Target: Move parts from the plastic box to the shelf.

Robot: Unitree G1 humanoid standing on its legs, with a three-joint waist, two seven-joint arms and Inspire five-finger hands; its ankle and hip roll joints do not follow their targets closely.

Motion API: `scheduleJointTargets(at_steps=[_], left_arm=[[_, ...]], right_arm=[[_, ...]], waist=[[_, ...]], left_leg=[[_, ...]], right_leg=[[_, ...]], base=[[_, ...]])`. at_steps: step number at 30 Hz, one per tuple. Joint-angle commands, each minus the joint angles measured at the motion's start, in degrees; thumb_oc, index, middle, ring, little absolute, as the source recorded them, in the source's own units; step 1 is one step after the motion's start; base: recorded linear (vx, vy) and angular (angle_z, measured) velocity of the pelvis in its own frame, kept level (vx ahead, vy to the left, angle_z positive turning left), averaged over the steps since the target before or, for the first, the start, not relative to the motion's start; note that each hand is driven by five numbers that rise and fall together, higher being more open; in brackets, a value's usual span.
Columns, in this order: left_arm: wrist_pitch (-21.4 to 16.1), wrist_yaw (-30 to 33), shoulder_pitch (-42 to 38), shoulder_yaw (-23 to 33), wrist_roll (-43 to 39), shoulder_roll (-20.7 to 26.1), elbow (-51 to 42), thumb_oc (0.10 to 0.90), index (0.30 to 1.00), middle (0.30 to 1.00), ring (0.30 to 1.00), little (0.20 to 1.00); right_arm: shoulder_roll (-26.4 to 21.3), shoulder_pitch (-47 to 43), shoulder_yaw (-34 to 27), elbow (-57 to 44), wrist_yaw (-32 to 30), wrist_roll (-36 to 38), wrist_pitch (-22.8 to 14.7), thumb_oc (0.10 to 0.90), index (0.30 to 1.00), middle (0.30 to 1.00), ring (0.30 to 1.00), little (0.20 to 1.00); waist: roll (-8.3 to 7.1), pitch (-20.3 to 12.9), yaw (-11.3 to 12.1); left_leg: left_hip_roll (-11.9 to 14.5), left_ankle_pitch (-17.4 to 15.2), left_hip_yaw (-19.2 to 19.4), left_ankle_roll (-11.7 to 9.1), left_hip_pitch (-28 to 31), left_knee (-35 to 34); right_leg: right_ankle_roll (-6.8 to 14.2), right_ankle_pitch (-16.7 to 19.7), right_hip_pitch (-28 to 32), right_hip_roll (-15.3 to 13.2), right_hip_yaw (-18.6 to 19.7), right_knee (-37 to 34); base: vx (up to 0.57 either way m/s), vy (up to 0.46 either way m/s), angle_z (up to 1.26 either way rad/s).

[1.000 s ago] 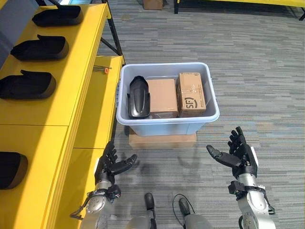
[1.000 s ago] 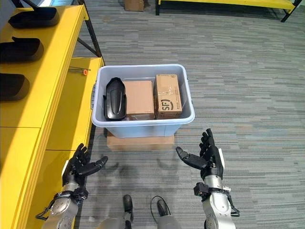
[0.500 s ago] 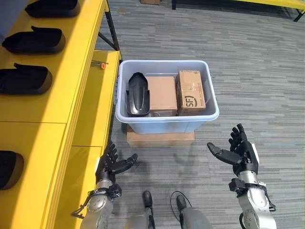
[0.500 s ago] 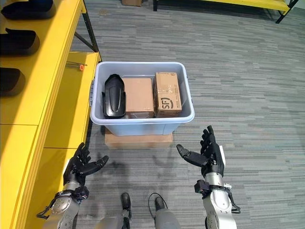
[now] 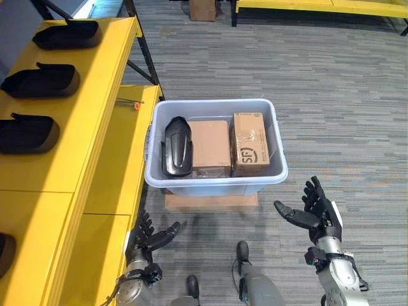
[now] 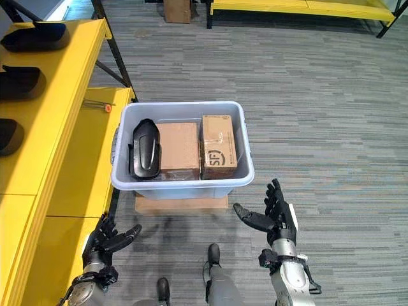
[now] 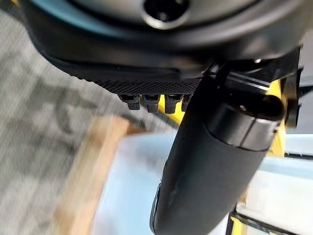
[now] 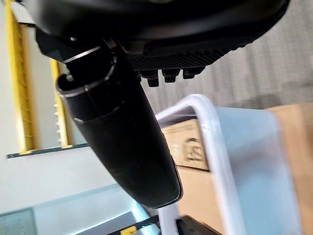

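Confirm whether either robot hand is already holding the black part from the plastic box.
No: the black part lies in the plastic box, while the left robot hand and right robot hand hover open and empty.

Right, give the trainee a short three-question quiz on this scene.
1. True or false: the black part in the box lies on the side nearest the shelf.
2. How many cardboard cartons are in the box? A) one B) two C) three
3. Fill in: both the left hand and the right hand are ____ and hold nothing.

Key: 1 true; 2 B, the plain carton and the printed carton; 3 open.
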Motion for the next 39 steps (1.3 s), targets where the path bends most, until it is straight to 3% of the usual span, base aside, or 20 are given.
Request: scheduleJointTargets(at_steps=[1,12,14,15,16,17,20,22,25,26,28,30,31,39], left_arm=[[-4.5,-0.9,-1.4,2.8,0.2,4.4,-5.7,0.9,1.0,1.0,1.0,1.0],[-4.6,-1.4,-1.6,1.8,-0.9,3.9,-5.9,0.9,1.0,1.0,1.0,1.0],[-4.6,-1.5,-1.4,2.0,-1.2,3.6,-6.0,0.9,1.0,1.0,1.0,1.0],[-4.7,-1.7,-1.5,2.0,-1.4,3.5,-6.1,0.9,1.0,1.0,1.0,1.0],[-5.0,-1.5,-2.1,1.7,-1.5,3.5,-6.3,0.9,1.0,1.0,1.0,1.0],[-4.9,-1.5,-2.3,1.6,-1.8,3.5,-6.4,0.9,1.0,1.0,1.0,1.0],[-4.8,-1.6,-2.1,1.1,-2.1,3.7,-6.6,0.9,1.0,1.0,1.0,1.0],[-4.8,-1.4,-2.4,0.7,-2.1,3.8,-6.4,0.9,1.0,1.0,1.0,1.0],[-4.8,-1.4,-2.3,0.8,-2.0,3.8,-6.0,0.9,1.0,1.0,1.0,1.0],[-4.9,-1.6,-2.1,0.9,-2.2,3.6,-5.7,0.9,1.0,1.0,1.0,1.0],[-4.9,-2.2,-1.9,0.6,-1.8,3.8,-5.7,0.9,1.0,1.0,1.0,1.0],[-4.8,-2.5,-1.7,0.5,-1.7,3.8,-5.8,0.9,1.0,1.0,1.0,1.0],[-4.9,-2.9,-1.5,0.6,-1.3,4.8,-6.5,0.9,1.0,1.0,1.0,1.0],[-4.7,-2.0,-2.4,0.9,-0.8,7.0,-6.7,0.9,1.0,1.0,1.0,1.0]], right_arm=[[-2.1,-0.2,-2.5,-7.0,0.4,0.3,-5.1,0.9,1.0,1.0,1.0,1.0],[-3.9,-0.3,-3.0,-8.0,0.4,0.9,-5.5,0.9,1.0,1.0,1.0,1.0],[-4.5,-0.4,-3.0,-8.2,0.4,0.5,-5.6,0.9,1.0,1.0,1.0,1.0],[-4.9,-0.5,-3.1,-8.4,0.3,0.3,-5.8,0.9,1.0,1.0,1.0,1.0],[-6.0,-1.2,-3.2,-8.5,0.1,-0.2,-6.2,0.9,1.0,1.0,1.0,1.0],[-6.1,-1.4,-3.5,-8.2,-0.6,-0.5,-6.5,0.9,1.0,1.0,1.0,1.0],[-5.8,-1.3,-4.1,-7.9,-1.9,-0.8,-6.6,0.9,1.0,1.0,1.0,1.0],[-5.8,-1.4,-4.5,-7.5,-3.0,-1.1,-6.9,0.9,1.0,1.0,1.0,1.0],[-6.2,-1.5,-4.5,-7.4,-3.4,-1.3,-7.0,0.9,1.0,1.0,1.0,1.0],[-6.0,-1.0,-4.3,-7.5,-3.1,-1.4,-6.8,0.9,1.0,1.0,1.0,1.0],[-5.3,0.0,-4.4,-7.3,-2.6,-1.7,-6.5,0.9,1.0,1.0,1.0,1.0],[-5.0,0.3,-4.4,-7.3,-2.4,-1.6,-6.3,0.9,1.0,1.0,1.0,1.0],[-3.7,1.0,-4.4,-7.3,-1.8,-1.6,-5.8,0.9,1.0,1.0,1.0,1.0],[-2.5,0.3,-3.4,-7.1,-1.5,-3.0,-4.7,0.9,1.0,1.0,1.0,1.0]], waist=[[-1.25,-5.2,-1.2],[0.97,-4.8,-1.6],[0.97,-4.1,-1.4],[0.64,-3.2,-0.8],[-0.12,-1.5,0.1],[-0.39,-0.9,0.0],[-1.06,-1.3,0.0],[-0.27,-1.7,0.2],[0.94,-2.0,0.4],[1.44,-2.4,0.2],[2.46,-3.3,-0.1],[2.45,-3.6,-0.2],[1.72,-4.2,-0.2],[-0.4,-5.0,0.0]], left_leg=[[-2.5,-3.3,0.7,1.8,-2.1,2.1],[1.4,-0.7,-0.7,-1.3,-3.4,5.6],[1.6,0.9,-1.7,-2.1,-6.0,11.8],[0.9,2.3,-2.7,-2.4,-8.1,16.1],[-1.5,3.8,-6.4,-2.9,-12.7,24.4],[0.4,4.9,-6.4,-2.5,-15.1,23.0],[6.5,5.7,-5.6,-2.0,-15.2,13.6],[10.6,10.7,-5.3,-3.7,-16.0,5.1],[12.4,14.5,-4.5,-5.6,-14.9,0.0],[13.0,13.6,-2.9,-5.9,-12.9,-1.4],[12.5,12.5,-1.7,-6.3,-11.1,-2.4],[12.1,11.9,-1.2,-6.1,-10.5,-2.2],[9.4,9.6,-0.4,-4.9,-9.2,-1.0],[5.9,5.5,3.0,-2.8,-9.5,1.5]], right_leg=[[7.8,-5.1,-1.7,-5.3,1.3,3.9],[4.8,-9.7,-1.5,-2.2,1.1,6.4],[3.7,-10.4,-0.6,-1.6,1.3,6.1],[3.1,-10.6,0.0,-1.7,1.4,6.0],[2.2,-11.0,0.4,-1.9,1.4,6.1],[2.2,-11.8,0.8,-2.2,1.0,6.3],[3.5,-12.2,1.7,-3.8,1.4,6.4],[4.6,-13.0,2.2,-4.6,1.9,6.4],[5.1,-13.7,3.0,-4.4,2.5,6.4],[5.2,-14.0,3.1,-4.2,2.9,6.5],[5.8,-13.5,3.4,-4.6,3.2,6.5],[5.9,-13.2,3.8,-4.9,3.3,6.2],[7.2,-11.9,5.3,-7.3,4.3,5.2],[9.7,-9.2,4.6,-11.6,5.4,3.5]], base=[[0.14,-0.152,0.03],[0.08,-0.108,0.1],[0.03,-0.127,0.06],[-0.06,-0.168,0.13],[-0.06,-0.131,0.16],[-0.02,-0.052,0.24],[0.09,0.1,0.13],[0.1,0.156,0.0],[0.1,0.168,-0.04],[0.11,0.256,-0.32],[0.09,0.255,-0.49],[0.08,0.223,-0.5],[0.1,0.297,-0.36],[0.02,0.168,-0.03]])
